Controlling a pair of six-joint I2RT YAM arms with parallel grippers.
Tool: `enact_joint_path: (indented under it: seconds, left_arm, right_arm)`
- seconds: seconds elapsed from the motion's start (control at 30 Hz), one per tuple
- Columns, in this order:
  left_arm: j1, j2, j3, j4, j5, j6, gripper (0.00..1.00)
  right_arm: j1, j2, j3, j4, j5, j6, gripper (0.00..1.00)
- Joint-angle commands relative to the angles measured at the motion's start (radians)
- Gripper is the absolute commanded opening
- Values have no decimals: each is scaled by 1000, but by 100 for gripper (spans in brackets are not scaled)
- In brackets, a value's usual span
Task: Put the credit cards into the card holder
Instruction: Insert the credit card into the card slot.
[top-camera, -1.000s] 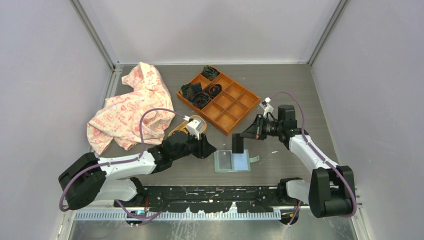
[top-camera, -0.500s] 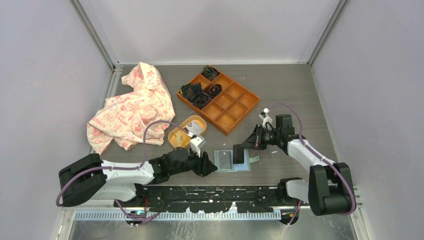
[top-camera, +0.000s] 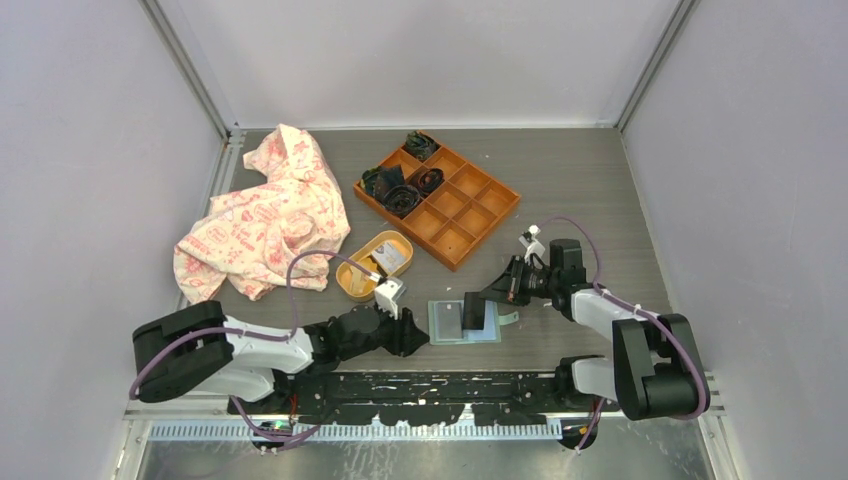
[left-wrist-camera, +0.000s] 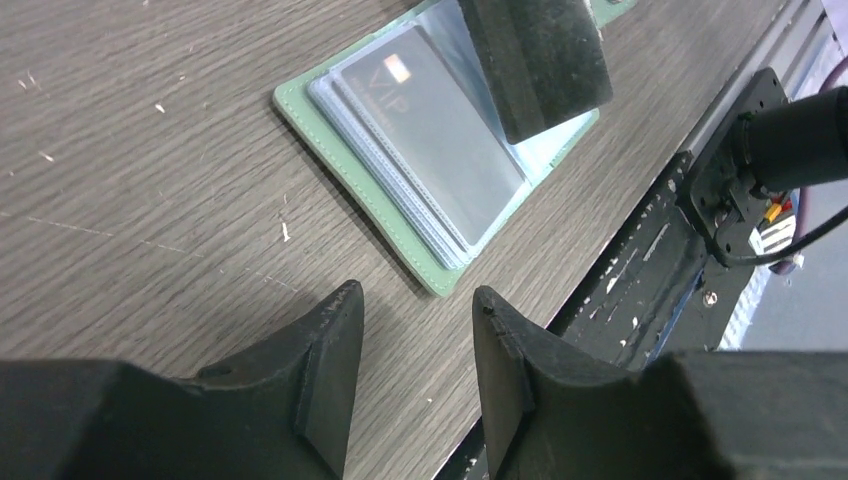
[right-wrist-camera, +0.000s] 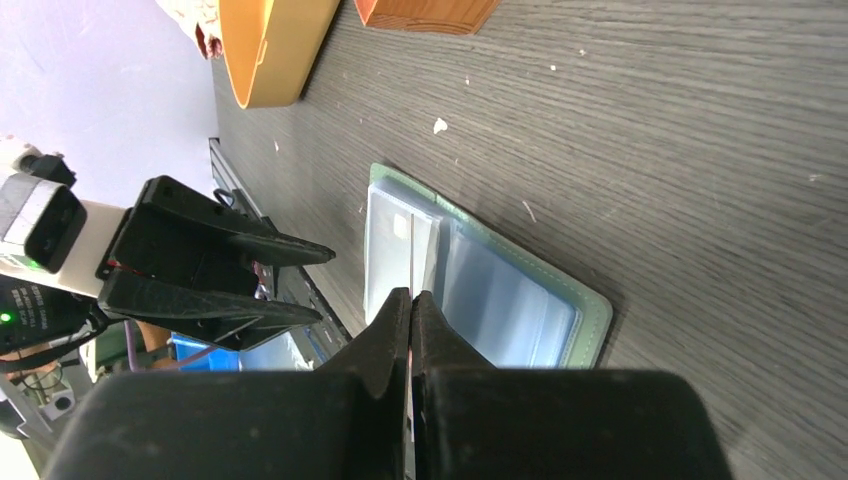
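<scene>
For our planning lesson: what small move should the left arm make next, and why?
Probably ease the left gripper forward to steady the card holder: it stands open just short of its edge, while the shut right gripper is over its sleeves.

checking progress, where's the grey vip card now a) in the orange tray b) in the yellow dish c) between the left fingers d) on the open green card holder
d, the grey card lies flat across the open card holder in the left wrist view.
</scene>
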Motion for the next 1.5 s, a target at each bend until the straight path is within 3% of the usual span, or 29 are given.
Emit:
enact_joint_path:
  seconds: [0.0, 0.43, 0.7, 1.47]
  left_arm:
    - [-1, 50, 23, 102, -49, -145, 45]
    - [-3, 167, 63, 76, -52, -268, 44]
    - [-3, 204, 103, 23, -44, -297, 42]
    - [-2, 303, 136, 83, -28, -335, 39]
  right_arm:
    - [4, 3, -7, 90, 19, 12, 1]
    - [22, 31, -13, 81, 47, 9, 1]
    - [30, 42, -9, 68, 52, 9, 1]
    - [54, 99, 5, -5, 53, 21, 1]
